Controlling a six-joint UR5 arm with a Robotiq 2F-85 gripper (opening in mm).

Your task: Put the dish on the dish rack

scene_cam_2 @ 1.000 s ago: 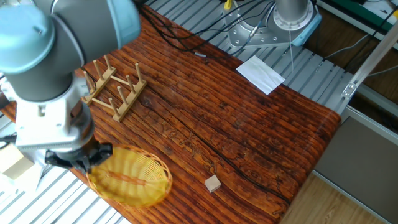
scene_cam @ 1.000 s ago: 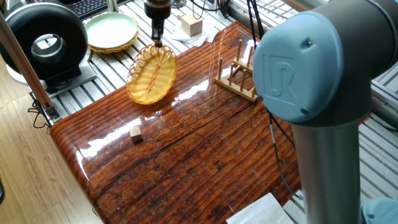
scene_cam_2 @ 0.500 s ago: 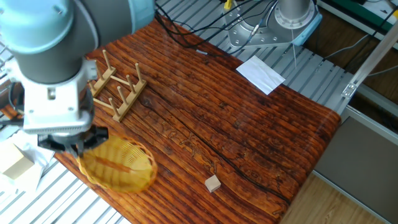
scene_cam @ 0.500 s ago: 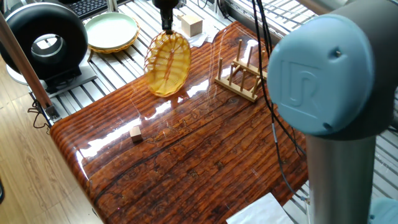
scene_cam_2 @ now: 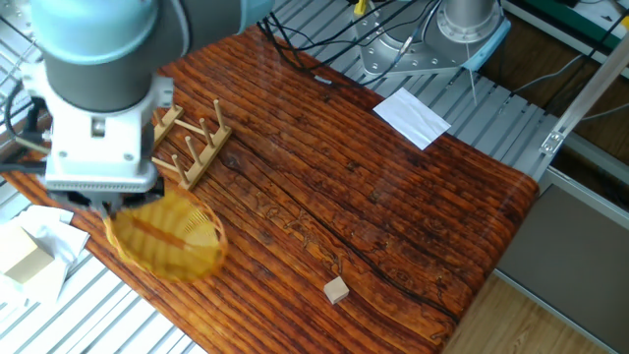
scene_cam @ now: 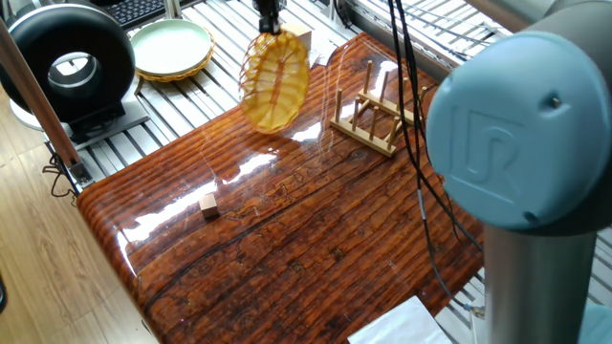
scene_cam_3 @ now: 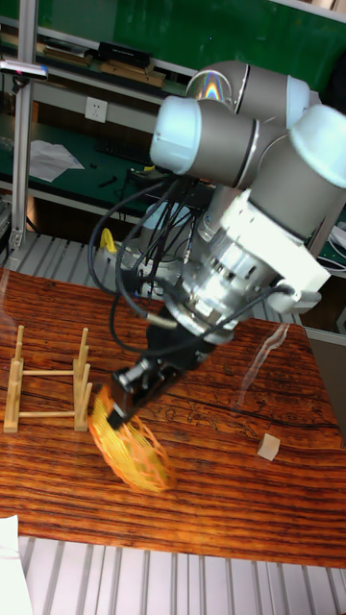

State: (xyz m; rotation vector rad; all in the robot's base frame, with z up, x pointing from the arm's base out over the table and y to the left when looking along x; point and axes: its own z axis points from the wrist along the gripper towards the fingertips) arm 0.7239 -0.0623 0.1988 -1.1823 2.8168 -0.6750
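The dish [scene_cam: 275, 82] is a golden wicker basket with a braided rim. It hangs tilted, nearly on edge, above the table's back part, and it also shows as the dish [scene_cam_2: 165, 236] and the dish [scene_cam_3: 132, 454]. My gripper [scene_cam: 270, 24] is shut on its upper rim. The dish rack [scene_cam: 375, 117], light wood with upright pegs, stands on the table to the right of the dish, apart from it. The dish rack [scene_cam_2: 183, 138] appears partly behind my arm, and the dish rack [scene_cam_3: 46, 394] stands right of the basket.
A small wooden cube [scene_cam: 208, 204] lies on the table's left part. A pale green plate [scene_cam: 171, 48] and a wooden block [scene_cam: 295, 38] sit on the metal bench behind. A black round device [scene_cam: 65, 65] stands at far left. White paper [scene_cam_2: 412, 116] lies near the arm's base.
The gripper has risen and moved right toward the rack with the dish in it. The dish has left the table and tipped up more on edge.
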